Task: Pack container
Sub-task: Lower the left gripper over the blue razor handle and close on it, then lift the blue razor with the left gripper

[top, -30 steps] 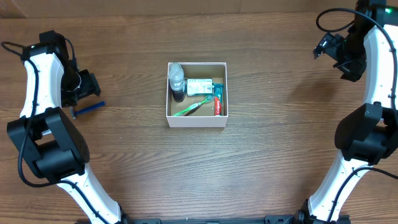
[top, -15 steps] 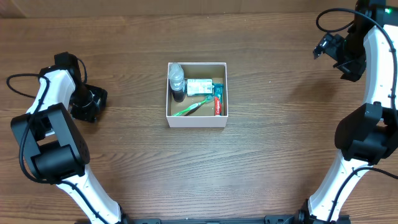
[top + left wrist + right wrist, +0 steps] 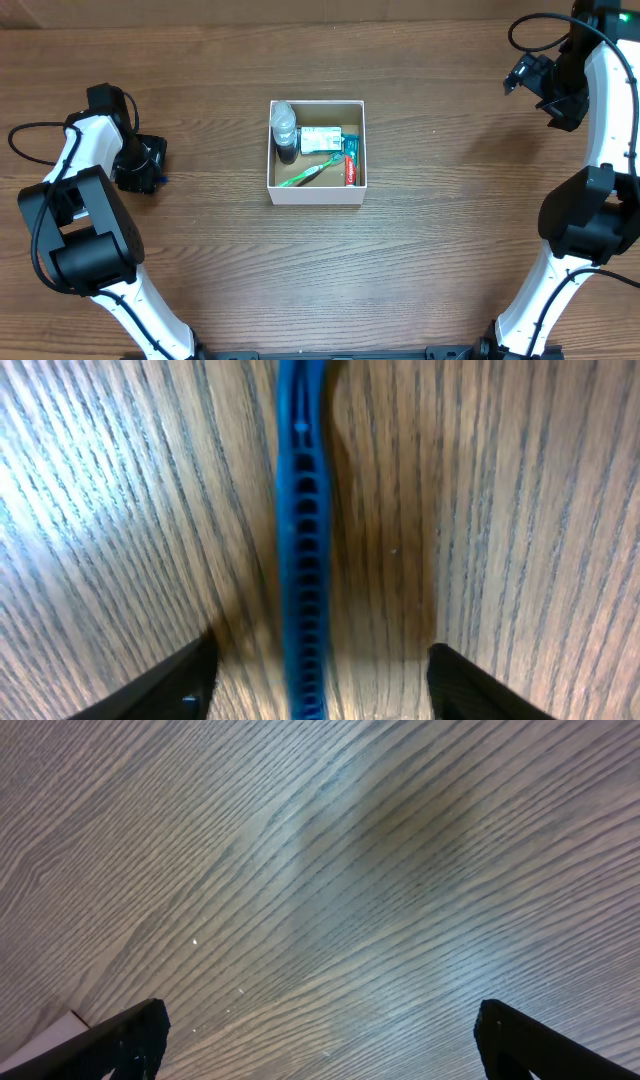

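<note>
The container (image 3: pixel 315 194), a square white-walled box, sits mid-table. It holds a clear bottle (image 3: pixel 285 128), a white pack (image 3: pixel 320 139), a green toothbrush (image 3: pixel 305 173) and a red tube (image 3: pixel 351 170). My left gripper (image 3: pixel 141 166) is down at the table's left, far from the box. In the left wrist view a blue ribbed handle (image 3: pixel 302 560) lies on the wood, running straight between the open left gripper (image 3: pixel 320 685); a gap shows on each side of it. The right gripper (image 3: pixel 558 105) hangs open at the far right, and in its wrist view the right gripper (image 3: pixel 320 1040) has only bare wood below.
The wooden table (image 3: pixel 430 250) stretches around the box. A black cable (image 3: pixel 30 130) loops off the left arm near the table's left edge. The blue handle is almost wholly hidden under the left gripper in the overhead view.
The left gripper has swung down and right onto the blue handle, which lay in plain sight a second ago. Its jaws have narrowed somewhat. The right arm has stayed still.
</note>
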You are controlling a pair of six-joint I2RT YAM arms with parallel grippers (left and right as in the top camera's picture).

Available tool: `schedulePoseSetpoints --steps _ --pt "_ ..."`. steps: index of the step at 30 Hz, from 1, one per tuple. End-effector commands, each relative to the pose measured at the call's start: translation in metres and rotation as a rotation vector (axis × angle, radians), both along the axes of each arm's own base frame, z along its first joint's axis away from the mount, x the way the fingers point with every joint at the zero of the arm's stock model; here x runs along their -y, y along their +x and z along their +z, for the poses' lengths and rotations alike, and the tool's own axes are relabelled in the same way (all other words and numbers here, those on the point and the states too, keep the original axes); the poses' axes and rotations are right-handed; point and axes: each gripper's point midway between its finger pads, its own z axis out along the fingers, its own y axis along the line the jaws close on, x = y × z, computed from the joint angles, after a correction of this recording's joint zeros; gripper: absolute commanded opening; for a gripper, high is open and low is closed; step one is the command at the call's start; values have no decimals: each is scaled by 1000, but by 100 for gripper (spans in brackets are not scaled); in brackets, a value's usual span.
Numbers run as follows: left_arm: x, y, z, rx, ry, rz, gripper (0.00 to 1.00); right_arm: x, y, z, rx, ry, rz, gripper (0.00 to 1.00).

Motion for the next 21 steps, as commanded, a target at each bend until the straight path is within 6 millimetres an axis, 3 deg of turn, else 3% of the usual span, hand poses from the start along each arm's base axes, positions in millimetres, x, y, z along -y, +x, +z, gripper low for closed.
schedulePoseSetpoints --steps 1,3,6,13,21 --pt "-3 -5 -9 -21 9 18 48 -1 3 24 65 -9 -5 100" --pt "-2 -9 -9 -39 5 5 27 -1 3 24 65 -9 -5 100" --pt "-2 -15 -9 -62 12 -53 15 -1 3 24 65 -9 -5 100" --pt "-4 -21 -9 -94 33 -236 5 -1 3 24 65 -9 -5 100" --pt "1 -19 -9 -84 31 -658 4 -1 3 24 65 -9 -5 100"
